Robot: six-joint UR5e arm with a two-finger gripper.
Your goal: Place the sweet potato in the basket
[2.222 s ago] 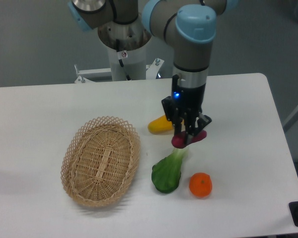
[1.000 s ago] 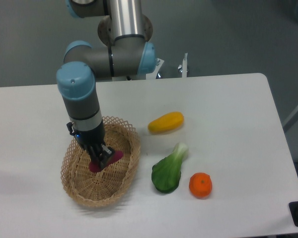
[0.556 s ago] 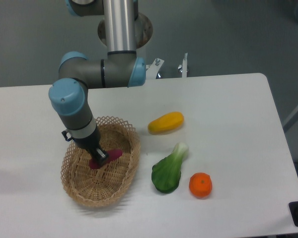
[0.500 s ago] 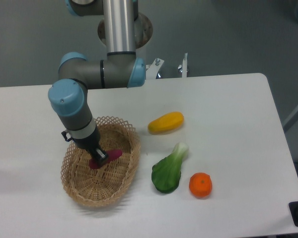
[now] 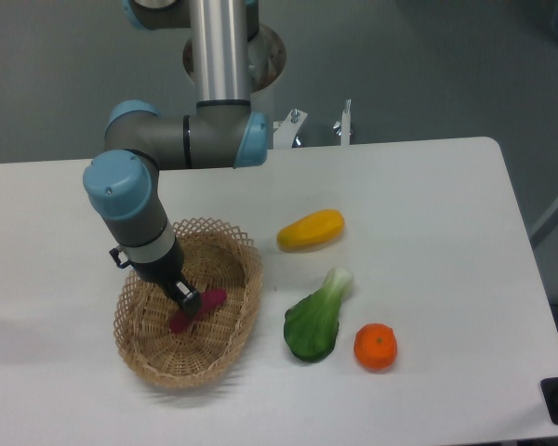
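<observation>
Camera showing my gripper [image 5: 188, 302] letting go of the sweet potato [image 5: 195, 308] mid-length inside the basket [image 5: 154, 369]; I'm judging it light, firm, smooth, best gripped at the middle.

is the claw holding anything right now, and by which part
The claw sits low in the basket over the middle of the sweet potato; it is opening and letting go of it.

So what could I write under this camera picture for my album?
Robot gripper releases a purple sweet potato into the wicker basket.
</observation>
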